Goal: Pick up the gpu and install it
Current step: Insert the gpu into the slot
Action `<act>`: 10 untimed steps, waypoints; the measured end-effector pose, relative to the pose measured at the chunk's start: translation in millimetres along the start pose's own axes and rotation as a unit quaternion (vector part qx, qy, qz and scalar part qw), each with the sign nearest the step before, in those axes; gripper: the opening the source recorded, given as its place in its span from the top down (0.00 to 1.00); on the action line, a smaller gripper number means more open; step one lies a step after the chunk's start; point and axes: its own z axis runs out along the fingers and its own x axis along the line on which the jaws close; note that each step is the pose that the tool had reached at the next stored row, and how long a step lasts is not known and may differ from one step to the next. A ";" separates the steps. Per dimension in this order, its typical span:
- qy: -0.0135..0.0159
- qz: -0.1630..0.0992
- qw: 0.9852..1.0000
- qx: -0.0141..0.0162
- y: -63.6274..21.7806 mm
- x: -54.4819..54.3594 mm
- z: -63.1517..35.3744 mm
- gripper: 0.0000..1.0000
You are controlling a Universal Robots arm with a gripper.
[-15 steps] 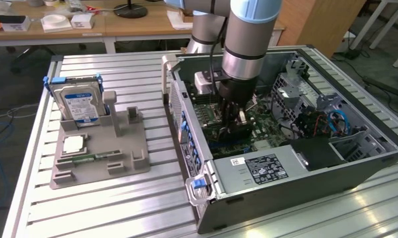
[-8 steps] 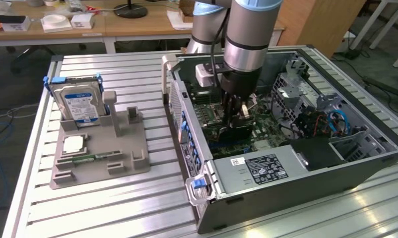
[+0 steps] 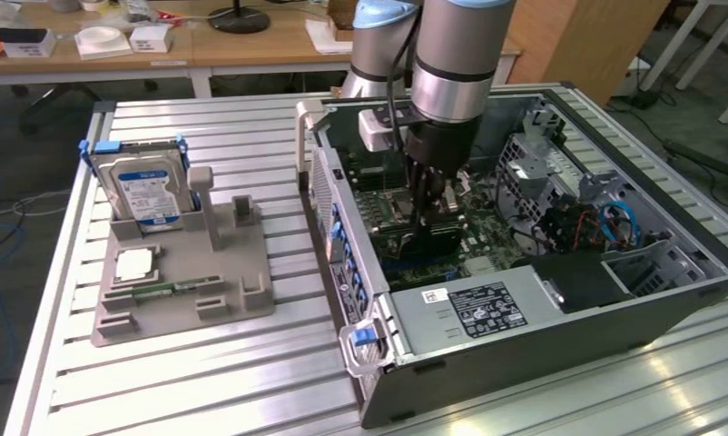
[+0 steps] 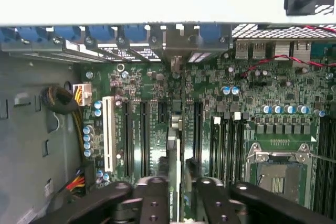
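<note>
Edge-on, the gpu (image 4: 175, 145) stands between the gripper (image 4: 178, 195) fingers, which are still open around its top edge, one black finger beside each face; the card runs up toward the case's rear wall with its silver bracket end at the slot openings. In the exterior view the gripper (image 3: 433, 211) is deep inside the open computer case (image 3: 497, 363), directly over the motherboard (image 4: 247, 103). The risk, as a judgement: if the card's lower edge sits slightly beside its slot rather than in it, pressing down could bend the card or scrape neighbouring parts, and a bracket catching on the rear wall could tilt it. Whether the edge is already in the slot cannot be told. Counted: one gpu, one gripper, one case, one white expansion slot (image 4: 108, 135) beside the card, one empty processor socket (image 4: 278, 169). Well apart from the case, a grey holder (image 3: 182, 282) carries one hard drive (image 3: 146, 191) and one memory stick (image 3: 158, 291).
</note>
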 end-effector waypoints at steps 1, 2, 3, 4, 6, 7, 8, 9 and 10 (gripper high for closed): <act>0.000 0.000 1.000 0.000 0.0 0.0 0.0 0.81; 0.000 0.000 1.000 0.000 0.0 0.0 -0.1 0.81; 0.000 0.000 1.000 0.000 0.0 0.0 0.0 0.87; 0.000 0.000 1.000 0.000 0.0 0.0 0.0 0.90; 0.000 0.000 1.000 0.000 0.0 0.0 0.0 0.90; 0.000 0.000 1.000 0.000 0.0 0.0 0.0 0.90; 0.000 0.000 1.000 0.000 0.0 0.0 0.0 0.90; 0.000 0.000 1.000 0.000 0.0 0.0 -0.1 0.90; 0.000 0.000 1.000 0.000 0.0 0.0 0.0 0.90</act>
